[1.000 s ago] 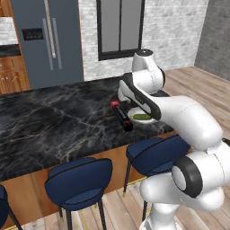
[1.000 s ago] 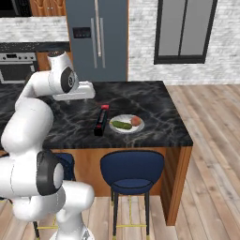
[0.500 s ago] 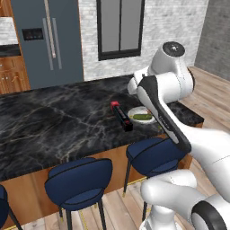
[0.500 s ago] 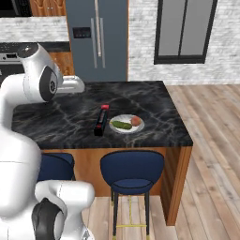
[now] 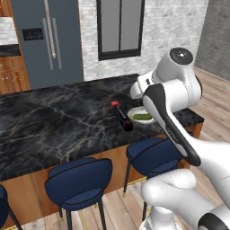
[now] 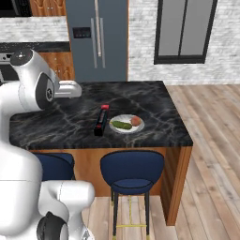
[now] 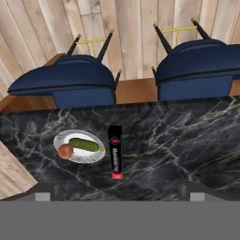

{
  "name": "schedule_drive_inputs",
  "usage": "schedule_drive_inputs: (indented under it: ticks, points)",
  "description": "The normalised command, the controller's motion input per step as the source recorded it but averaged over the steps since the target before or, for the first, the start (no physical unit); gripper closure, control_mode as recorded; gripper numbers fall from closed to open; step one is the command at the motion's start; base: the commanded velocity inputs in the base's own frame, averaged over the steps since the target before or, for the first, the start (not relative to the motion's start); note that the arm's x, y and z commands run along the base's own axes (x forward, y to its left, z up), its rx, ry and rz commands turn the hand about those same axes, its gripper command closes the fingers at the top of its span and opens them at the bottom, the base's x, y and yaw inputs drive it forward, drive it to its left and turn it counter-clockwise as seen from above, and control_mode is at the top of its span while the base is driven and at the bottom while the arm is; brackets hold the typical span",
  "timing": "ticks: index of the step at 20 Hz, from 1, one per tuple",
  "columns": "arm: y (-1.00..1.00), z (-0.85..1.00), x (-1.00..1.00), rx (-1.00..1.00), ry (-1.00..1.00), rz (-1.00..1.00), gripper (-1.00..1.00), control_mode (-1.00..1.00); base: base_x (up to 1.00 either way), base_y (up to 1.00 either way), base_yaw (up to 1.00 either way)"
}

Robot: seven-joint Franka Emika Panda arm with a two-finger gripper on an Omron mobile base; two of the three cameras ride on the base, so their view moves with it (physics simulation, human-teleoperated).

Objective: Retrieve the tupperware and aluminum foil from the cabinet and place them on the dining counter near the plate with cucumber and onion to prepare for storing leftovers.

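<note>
Blue stools (image 6: 131,169): nearest, tucked against the table's wooden base.
Table (image 6: 154,124): black marble with pale veins.
Foil box (image 6: 100,120): black with one red end, flat on the table, just beside the plate.
Plate (image 6: 121,129): white, carrying the cucumber (image 6: 121,125) and onion (image 6: 135,121).
End effector (image 7: 117,196): high above the table, fingers spread wide, empty.
Fridge (image 6: 96,40): grey, farthest back.
</note>
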Motion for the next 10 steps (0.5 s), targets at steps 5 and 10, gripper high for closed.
schedule_drive_inputs:
  ticks: [5,10]
  points:
    - [0.00,0.00,0.00,0.00,0.00,0.00,-1.00,-1.00,0.00,0.00,0.00]
    - [0.00,0.00,0.00,0.00,0.00,0.00,-1.00,-1.00,0.00,0.00,0.00]
